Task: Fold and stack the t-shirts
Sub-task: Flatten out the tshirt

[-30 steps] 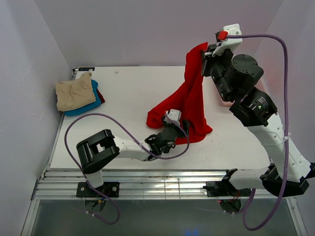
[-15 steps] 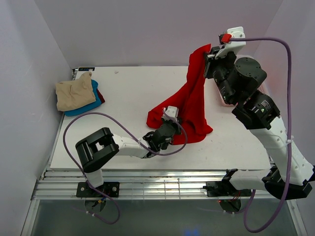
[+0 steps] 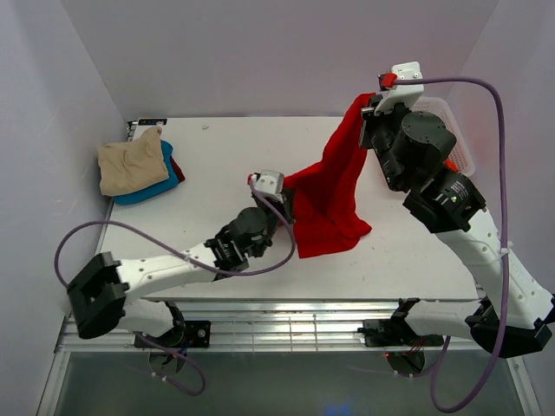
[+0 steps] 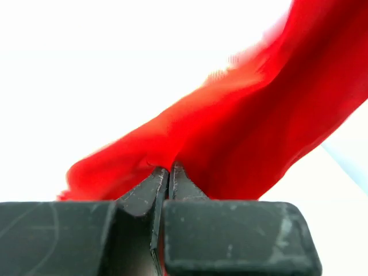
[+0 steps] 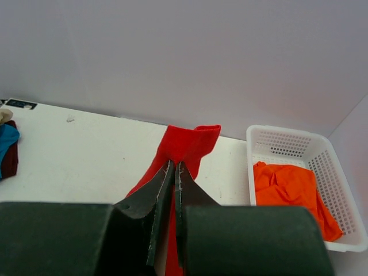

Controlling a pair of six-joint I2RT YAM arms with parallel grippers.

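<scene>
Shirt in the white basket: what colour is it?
Orange. The shirt lying in the basket shows best in the right wrist view.

The right gripper (image 5: 173, 164) is pinching a bright red shirt (image 5: 187, 144), its dark jaws pressed together on the cloth. The shirt is hanging down over the white counter (image 5: 86, 155). By the counter's right edge, a white basket (image 5: 287, 133) is holding a crumpled orange shirt (image 5: 287, 187). At the left edge, a teal shirt (image 5: 7, 141) and a dark red shirt (image 5: 8, 164) are peeking in.
</scene>
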